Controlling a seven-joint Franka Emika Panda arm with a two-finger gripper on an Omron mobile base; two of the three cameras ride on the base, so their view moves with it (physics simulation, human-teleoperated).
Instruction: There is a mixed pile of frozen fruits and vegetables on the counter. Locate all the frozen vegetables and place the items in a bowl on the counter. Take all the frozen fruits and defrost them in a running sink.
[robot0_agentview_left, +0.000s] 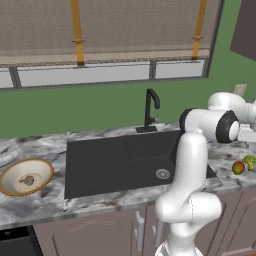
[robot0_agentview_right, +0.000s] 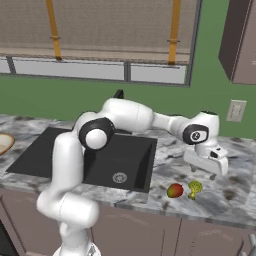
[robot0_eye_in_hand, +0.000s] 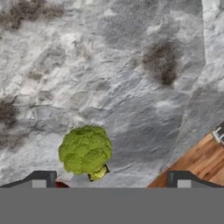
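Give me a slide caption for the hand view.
Open gripper hovering over the marble counter, broccoli floret just ahead of its fingertips.

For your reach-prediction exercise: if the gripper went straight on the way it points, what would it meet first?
Probably the broccoli on the marble counter, just ahead of the open gripper; otherwise bare counter beside it, since depth is unclear.

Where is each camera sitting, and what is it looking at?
Left base view: behind the arm's left, facing the sink and bowl; the white arm rises at lower right.
Right base view: behind the arm's right, facing the sink and the tool; the arm rises at lower left.
Hand view: on the hand, looking down at the counter; open tool tips show.
All three share the broccoli.
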